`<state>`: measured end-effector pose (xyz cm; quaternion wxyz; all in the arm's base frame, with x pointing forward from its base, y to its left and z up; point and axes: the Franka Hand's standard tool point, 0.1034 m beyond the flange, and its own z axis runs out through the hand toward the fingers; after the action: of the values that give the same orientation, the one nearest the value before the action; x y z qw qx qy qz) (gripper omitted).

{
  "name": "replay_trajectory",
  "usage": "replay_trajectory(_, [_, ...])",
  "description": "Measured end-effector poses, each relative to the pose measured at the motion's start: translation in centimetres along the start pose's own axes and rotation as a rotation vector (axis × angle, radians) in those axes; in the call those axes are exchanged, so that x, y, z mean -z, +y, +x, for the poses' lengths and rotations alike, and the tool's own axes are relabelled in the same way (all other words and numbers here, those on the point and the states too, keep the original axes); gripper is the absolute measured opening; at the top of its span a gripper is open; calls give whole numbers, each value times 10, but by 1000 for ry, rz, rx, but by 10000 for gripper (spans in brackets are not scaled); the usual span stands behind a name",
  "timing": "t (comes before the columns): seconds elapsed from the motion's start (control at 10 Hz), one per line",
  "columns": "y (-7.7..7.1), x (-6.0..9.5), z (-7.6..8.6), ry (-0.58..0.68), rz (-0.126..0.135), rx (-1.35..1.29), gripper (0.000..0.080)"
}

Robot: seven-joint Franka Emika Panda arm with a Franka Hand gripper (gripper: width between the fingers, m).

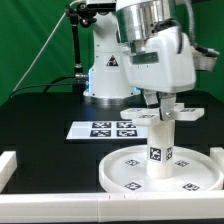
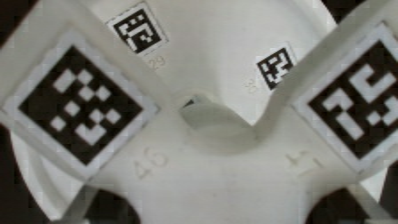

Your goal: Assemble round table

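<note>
End effector (image 1: 160,108) looks clamped on the cross-shaped piece atop the post (image 1: 160,150), standing upright mid-disc (image 1: 120,172), lower right of frame; I'd keep it plumb while twisting it in.

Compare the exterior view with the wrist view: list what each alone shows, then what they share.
Exterior only: the short thick white cylinder post upright on the disc under the end effector, plus the marker board behind.
Wrist only: a close-up of the white cross-shaped piece with its black-and-white tags.
Shared: white tagged kit parts, the large rimmed round plastic disc among them; only the exterior shows the end effector's jaws clearly.
</note>
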<state>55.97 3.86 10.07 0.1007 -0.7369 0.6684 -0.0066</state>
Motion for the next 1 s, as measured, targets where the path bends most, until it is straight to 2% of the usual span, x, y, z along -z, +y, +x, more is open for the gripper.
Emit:
replay_trajectory(0.3, [0, 0, 0, -3, 0, 2, 454])
replay_trajectory(0.4, [-1, 7, -2, -15, -11, 48, 610])
replay_trajectory(0.5, [-3, 20, -5, -29, -12, 75, 637])
replay_trajectory(0.7, [-10, 38, -6, -51, 17, 100, 647])
replay_trajectory(0.9, [-9, 34, -7, -49, 14, 114, 649])
replay_trajectory(1.0, [-9, 34, -8, -46, 15, 210, 649])
